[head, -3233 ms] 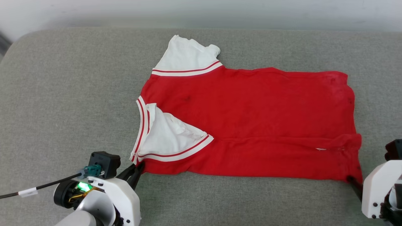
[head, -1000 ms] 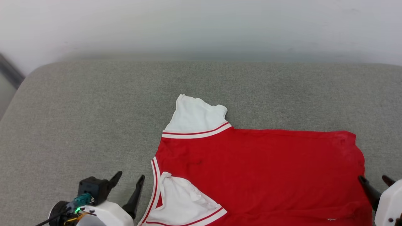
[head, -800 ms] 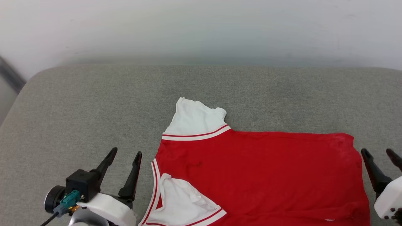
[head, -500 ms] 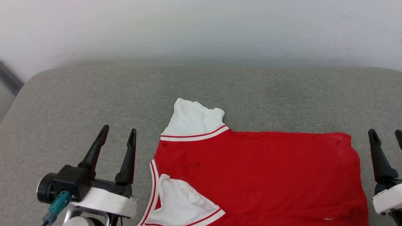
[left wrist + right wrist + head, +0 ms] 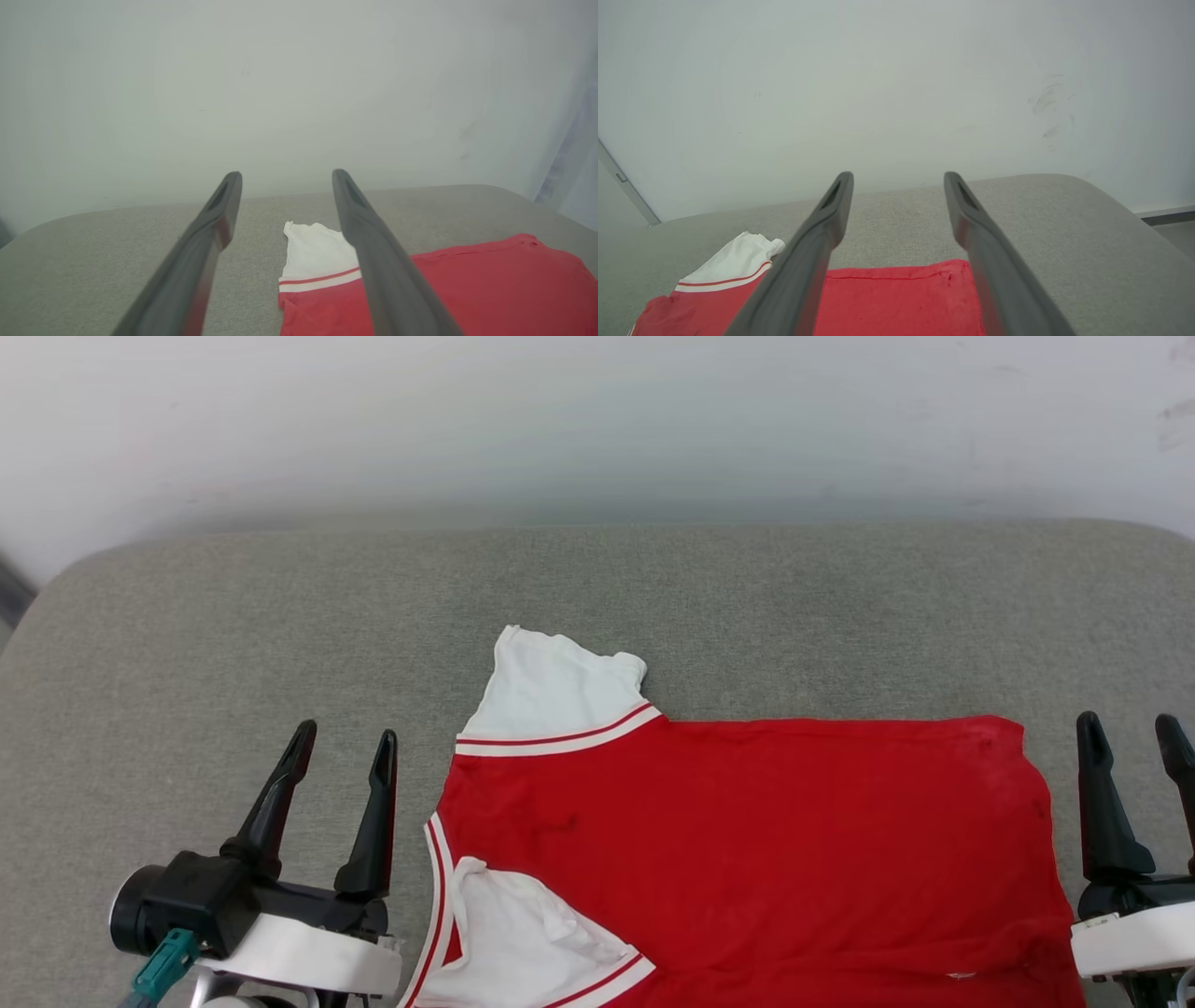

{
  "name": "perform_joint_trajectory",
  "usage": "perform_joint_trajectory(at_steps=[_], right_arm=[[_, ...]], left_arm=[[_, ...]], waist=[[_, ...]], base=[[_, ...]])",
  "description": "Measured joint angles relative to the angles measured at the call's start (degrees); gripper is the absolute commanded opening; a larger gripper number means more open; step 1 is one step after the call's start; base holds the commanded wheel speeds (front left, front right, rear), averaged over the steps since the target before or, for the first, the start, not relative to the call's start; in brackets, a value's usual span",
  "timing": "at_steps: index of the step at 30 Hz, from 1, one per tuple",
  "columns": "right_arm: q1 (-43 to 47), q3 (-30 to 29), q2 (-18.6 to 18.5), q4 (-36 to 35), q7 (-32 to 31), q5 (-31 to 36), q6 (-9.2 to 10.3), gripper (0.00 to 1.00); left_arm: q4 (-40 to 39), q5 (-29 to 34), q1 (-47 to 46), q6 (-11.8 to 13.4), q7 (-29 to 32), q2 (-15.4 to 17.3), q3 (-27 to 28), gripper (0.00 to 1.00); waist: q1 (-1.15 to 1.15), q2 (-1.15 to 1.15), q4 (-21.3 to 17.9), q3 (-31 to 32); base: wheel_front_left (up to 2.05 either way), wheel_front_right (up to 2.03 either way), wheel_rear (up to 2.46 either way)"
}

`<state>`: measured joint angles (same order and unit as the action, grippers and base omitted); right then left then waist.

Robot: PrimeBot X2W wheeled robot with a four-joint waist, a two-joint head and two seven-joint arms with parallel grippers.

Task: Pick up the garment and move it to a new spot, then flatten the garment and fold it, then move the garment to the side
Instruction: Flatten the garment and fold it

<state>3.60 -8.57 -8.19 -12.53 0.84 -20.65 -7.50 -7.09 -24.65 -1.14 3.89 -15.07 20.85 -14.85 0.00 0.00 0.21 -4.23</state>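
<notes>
We find no text, number, brand or sign that we can read in any of the views. The red jersey T-shirt with white short sleeves and red-and-white stripe trim (image 5: 747,840) shows us a plain red face, and a tiny white fleck (image 5: 952,976) at about five o'clock on it, near its lower edge, is too small for us to tell whether it is a label.

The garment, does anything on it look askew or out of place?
Yes. The garment lies flat, but its near sleeve is folded in, wrinkled, over the red body, while the far sleeve sticks out.
</notes>
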Motion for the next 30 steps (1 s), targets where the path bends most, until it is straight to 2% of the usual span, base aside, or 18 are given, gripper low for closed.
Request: perform_joint_trajectory(at_steps=[6, 10, 16, 19, 24, 27, 30], right_arm=[[-0.21, -0.13, -0.10, -0.13, 0.60, -1.00, 0.00, 1.00], [-1.16, 0.01, -0.21, -0.80, 0.55, -1.07, 0.00, 1.00], [-3.80, 1.20, 0.05, -1.57, 0.42, -0.71, 0.00, 1.00], [-4.86, 2.30, 0.11, -2.09, 0.32, 0.75, 0.00, 1.00], [-7.24, 4.50, 1.47, -4.10, 0.32, 1.49, 0.00, 1.00], [-7.73, 5.44, 2.07, -4.60, 0.26, 1.48, 0.00, 1.00], [-7.87, 6.67, 3.04, -4.71, 0.01, 0.99, 0.00, 1.00]], left_arm=[[2.35, 0.81, -0.86, -4.38, 0.07, 0.63, 0.08, 1.00], [3.63, 1.16, -7.01, -7.11, 3.69, 3.98, -0.21, 1.00], [4.67, -2.59, -19.42, -10.15, 12.63, 8.96, -0.65, 1.00], [6.43, -3.77, -26.55, -10.94, 19.31, 12.90, -2.48, 1.00], [10.34, -9.22, -36.27, -11.25, 32.42, 18.81, -7.20, 1.00], [13.73, -15.01, -40.25, -11.37, 43.32, 21.29, -9.51, 1.00], [16.22, -17.97, -43.33, -11.31, 52.31, 23.65, -10.47, 1.00]], waist=[[0.00, 0.00, -0.94, -1.43], [0.00, 0.00, -1.56, -3.57], [0.00, 0.00, -3.56, -7.79], [0.00, 0.00, -4.92, -10.24], [0.00, 0.00, -8.27, -13.84], [0.01, 0.00, -10.43, -15.76], [0.01, 0.00, -12.45, -17.51]], base=[[0.00, 0.00, 0.00], [0.00, 0.00, 0.00], [0.00, 0.00, 0.00], [0.00, 0.00, 0.00], [0.00, 0.00, 0.00], [0.00, 0.00, 0.00], [0.00, 0.00, 0.00]])
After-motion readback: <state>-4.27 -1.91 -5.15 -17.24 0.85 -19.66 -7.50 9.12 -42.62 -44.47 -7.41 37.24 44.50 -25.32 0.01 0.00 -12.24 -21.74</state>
